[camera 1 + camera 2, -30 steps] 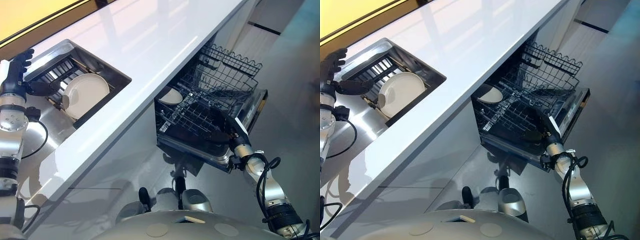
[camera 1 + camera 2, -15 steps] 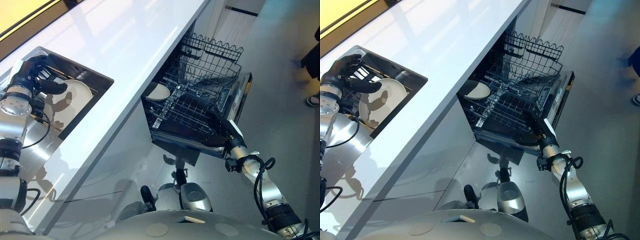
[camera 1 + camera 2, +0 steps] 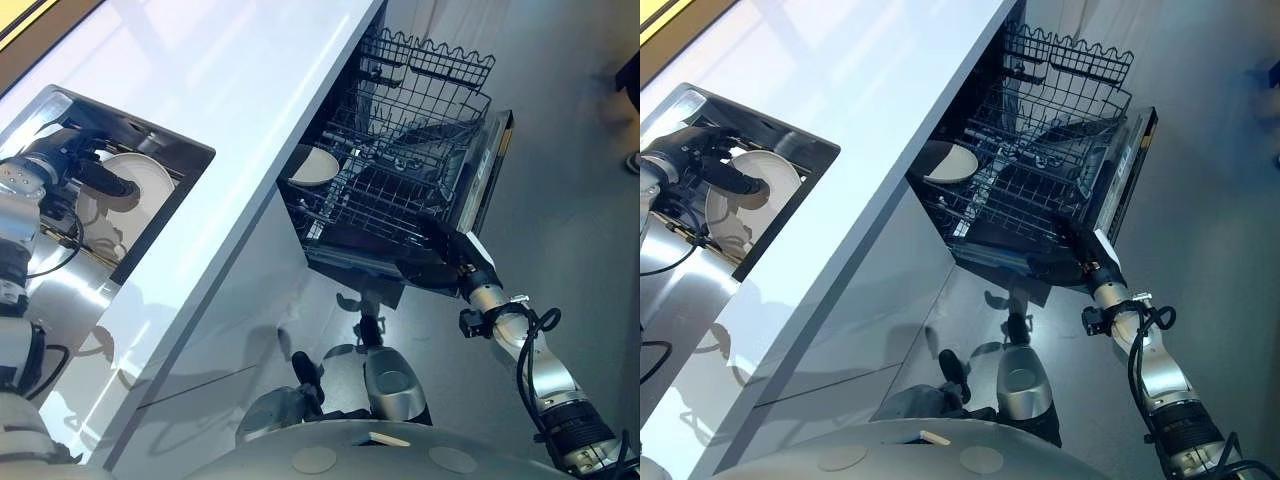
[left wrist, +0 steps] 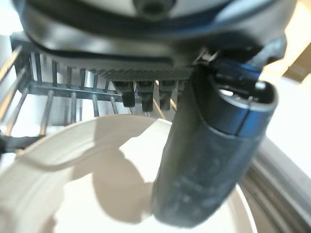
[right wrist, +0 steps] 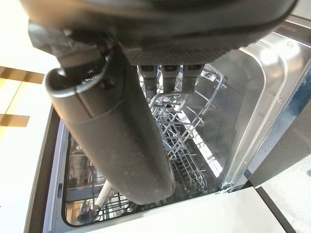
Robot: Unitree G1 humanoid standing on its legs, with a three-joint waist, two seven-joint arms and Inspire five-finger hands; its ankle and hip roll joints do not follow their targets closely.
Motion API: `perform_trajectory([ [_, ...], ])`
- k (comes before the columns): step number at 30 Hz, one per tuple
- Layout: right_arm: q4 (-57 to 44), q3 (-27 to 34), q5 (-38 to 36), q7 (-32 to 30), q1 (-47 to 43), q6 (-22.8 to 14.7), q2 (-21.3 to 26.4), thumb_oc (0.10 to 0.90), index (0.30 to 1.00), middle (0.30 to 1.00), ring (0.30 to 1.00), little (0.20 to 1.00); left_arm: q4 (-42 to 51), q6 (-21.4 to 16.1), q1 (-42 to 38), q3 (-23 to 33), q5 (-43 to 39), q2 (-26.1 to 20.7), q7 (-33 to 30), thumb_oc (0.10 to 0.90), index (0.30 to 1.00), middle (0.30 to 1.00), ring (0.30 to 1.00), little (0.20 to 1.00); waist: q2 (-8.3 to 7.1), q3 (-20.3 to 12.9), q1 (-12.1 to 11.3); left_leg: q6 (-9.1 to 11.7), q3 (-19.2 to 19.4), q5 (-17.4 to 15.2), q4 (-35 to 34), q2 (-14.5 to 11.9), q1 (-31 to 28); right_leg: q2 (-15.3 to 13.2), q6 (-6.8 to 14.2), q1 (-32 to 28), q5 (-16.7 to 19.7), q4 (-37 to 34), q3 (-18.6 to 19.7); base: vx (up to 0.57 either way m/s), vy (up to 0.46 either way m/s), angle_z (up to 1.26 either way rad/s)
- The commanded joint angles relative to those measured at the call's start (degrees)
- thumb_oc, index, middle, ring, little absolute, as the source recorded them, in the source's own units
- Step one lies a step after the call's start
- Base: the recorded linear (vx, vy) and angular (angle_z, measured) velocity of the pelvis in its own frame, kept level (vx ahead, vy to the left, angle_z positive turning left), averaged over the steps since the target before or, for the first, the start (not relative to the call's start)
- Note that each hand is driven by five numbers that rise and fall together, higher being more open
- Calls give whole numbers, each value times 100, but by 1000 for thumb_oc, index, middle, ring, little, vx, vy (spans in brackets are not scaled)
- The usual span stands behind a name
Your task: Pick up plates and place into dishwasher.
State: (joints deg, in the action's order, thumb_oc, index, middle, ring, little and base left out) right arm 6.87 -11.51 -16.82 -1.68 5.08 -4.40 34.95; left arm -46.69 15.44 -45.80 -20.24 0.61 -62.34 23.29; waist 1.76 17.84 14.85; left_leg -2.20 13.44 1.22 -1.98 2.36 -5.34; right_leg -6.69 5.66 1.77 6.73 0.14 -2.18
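A white plate [image 3: 150, 185] stands on edge in the dark rack inside the sink [image 3: 190, 150]. My left hand [image 3: 60, 170] is open over its top rim: the thumb [image 4: 204, 160] lies across the plate's face [image 4: 73, 194] and the fingers reach behind the rim. A second white plate [image 3: 315, 165] sits at the near end of the dishwasher's pulled-out lower rack [image 3: 390, 200]. My right hand [image 3: 472, 270] hovers at the outer edge of the dishwasher door [image 3: 490, 170], fingers straight and holding nothing, with the thumb [image 5: 112, 126] extended toward the rack.
A glossy white counter [image 3: 230, 90] runs between the sink and the dishwasher. An upper wire basket [image 3: 430, 70] juts out above the lower rack. A person's shoe [image 3: 632, 160] shows on the grey floor at the far right.
My left hand has come down from the sink's rim onto the plate and is open over its top edge. The camera has swung. The right hand stays by the dishwasher door.
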Motion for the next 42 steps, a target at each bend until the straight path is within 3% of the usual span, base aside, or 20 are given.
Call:
perform_trajectory([
  [1, -552, 277, -29, 49, -510, -438, 337, 800, 900, 900, 900, 900, -186, 13, -692, -433, 768, -620, 824, 800, 900, 900, 900, 900, 351, -203, 94, 14, 243, -614, 562, 262, 304, 210, 678, 461, -449, 947, 37, -32, -1, 4],
  [5, -599, 275, -50, 12, -517, -411, 331, 800, 900, 900, 900, 900, -161, 76, -705, -575, 710, -709, 1422, 800, 900, 900, 900, 900, 359, -179, 38, 15, 182, -591, 532, 256, 299, 221, 671, 425, -466, 915, -1, -13, -11, 0],
  [6, -632, 269, -37, -21, -511, -399, 309, 800, 900, 900, 900, 900, -113, 137, -631, -587, 490, -715, 1712, 704, 818, 818, 818, 804, 360, -170, 4, 15, 141, -580, 516, 254, 300, 229, 669, 413, -473, 908, -21, -38, -31, -2],
  [7, -633, 257, -28, -37, -513, -395, 294, 800, 900, 900, 900, 900, -87, 205, -581, -563, 314, -704, 1799, 512, 653, 653, 653, 612, 361, -170, -8, 16, 122, -575, 508, 255, 300, 234, 669, 408, -481, 901, -27, -37, -36, 0],
  [8, -616, 249, -9, -65, -502, -410, 256, 800, 900, 900, 900, 900, -4, 296, -453, -476, -26, -672, 1918, 418, 573, 573, 573, 518, 362, -165, -39, 12, 96, -571, 502, 255, 297, 238, 667, 396, -493, 895, -50, -23, -30, 5],
  [9, -610, 238, 17, -87, -497, -408, 219, 800, 900, 900, 900, 900, 110, 401, -313, -380, -526, -615, 1936, 207, 392, 392, 392, 307, 363, -167, -67, 12, 68, -563, 482, 254, 285, 245, 667, 380, -507, 881, -74, -16, -35, 6],
  [10, -600, 238, 55, -104, -479, -415, 175, 800, 900, 900, 900, 900, 248, 532, -165, -262, -904, -552, 1970, 100, 300, 300, 300, 200, 365, -174, -91, 10, 51, -558, 473, 251, 274, 251, 665, 362, -528, 869, -99, -8, -32, 8],
  [13, -561, 183, 143, -165, -465, -429, 52, 800, 900, 900, 900, 900, 596, 643, 185, 20, -1765, -319, 1923, 100, 300, 300, 300, 200, 362, -198, -146, 8, 15, -557, 459, 237, 239, 261, 661, 320, -581, 866, -162, -2, -35, 4],
  [18, -533, 116, 159, -218, -533, -352, -31, 800, 900, 900, 900, 900, 1014, 492, 538, 230, -2342, 60, 1653, 100, 300, 300, 300, 200, 338, -286, -227, 10, -47, -544, 377, 213, 167, 282, 655, 269, -642, 870, -261, 4, -47, 1],
  [28, -478, 53, 224, -227, -457, -397, -180, 800, 900, 900, 900, 900, 1161, 325, 722, 363, -2661, 286, 1817, 100, 300, 300, 300, 200, 318, -502, -273, 10, -109, -517, 252, 178, 50, 314, 658, 195, -684, 925, -343, 14, -48, 3],
  [39, -531, 75, 212, -167, -388, -414, -216, 800, 900, 900, 900, 900, 1001, 253, 1026, 593, -2492, 173, 2087, 100, 300, 300, 300, 200, 309, -624, -318, 6, -141, -520, 236, 151, -1, 330, 635, 87, -766, 846, -418, 5, -45, -4],
  [40, -544, 78, 209, -162, -387, -406, -211, 800, 900, 900, 900, 900, 1008, 278, 1041, 599, -2452, 157, 2110, 108, 307, 307, 307, 208, 309, -631, -320, 5, -147, -518, 235, 152, -1, 334, 633, 82, -770, 841, -418, -6, -38, -7],
  [42, -586, 69, 184, -175, -395, -387, -185, 800, 900, 900, 900, 900, 991, 304, 1115, 615, -2339, 134, 2172, 353, 516, 516, 516, 453, 317, -648, -336, 3, -171, -509, 231, 149, 10, 349, 616, 76, -796, 828, -423, -12, -36, -3],
])
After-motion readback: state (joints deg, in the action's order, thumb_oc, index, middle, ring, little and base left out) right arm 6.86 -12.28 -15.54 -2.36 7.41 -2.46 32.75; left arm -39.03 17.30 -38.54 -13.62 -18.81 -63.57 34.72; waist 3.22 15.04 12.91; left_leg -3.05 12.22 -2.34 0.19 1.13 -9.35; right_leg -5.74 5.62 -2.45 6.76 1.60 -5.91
